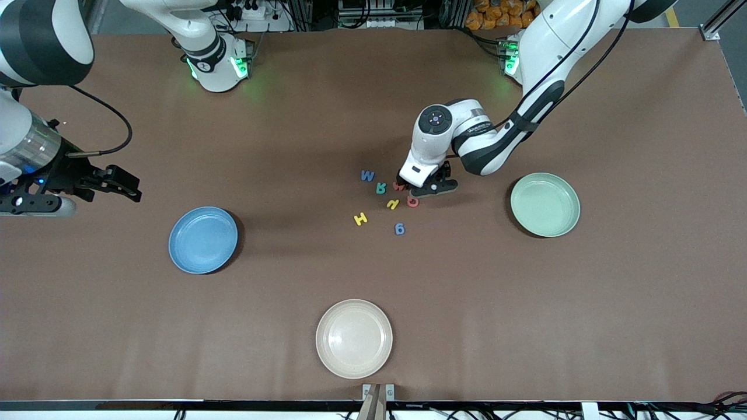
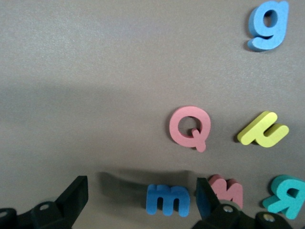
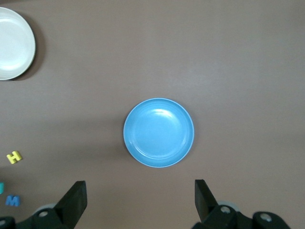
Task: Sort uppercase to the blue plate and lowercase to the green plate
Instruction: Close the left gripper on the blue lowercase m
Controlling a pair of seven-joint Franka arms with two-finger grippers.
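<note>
My left gripper [image 1: 416, 188] is low over the letter cluster, open, with the blue m [image 2: 167, 200] lying between its fingers [image 2: 206, 193], close to one of them. Around it lie the red m [image 2: 228, 190], teal R [image 2: 286, 196], red Q [image 2: 190, 128], yellow h [image 2: 263, 130] and blue g [image 2: 269, 25]. The blue M [image 1: 367, 175] and yellow H [image 1: 360, 219] sit toward the right arm's side of the cluster. My right gripper [image 1: 119, 185] hangs open and empty high over the table beside the blue plate [image 1: 203, 240]. The green plate [image 1: 545, 204] is empty.
A cream-white plate [image 1: 353, 338] sits nearest the front camera, near the table's front edge. The left arm's forearm [image 1: 496, 143] slants over the table between the letters and the green plate.
</note>
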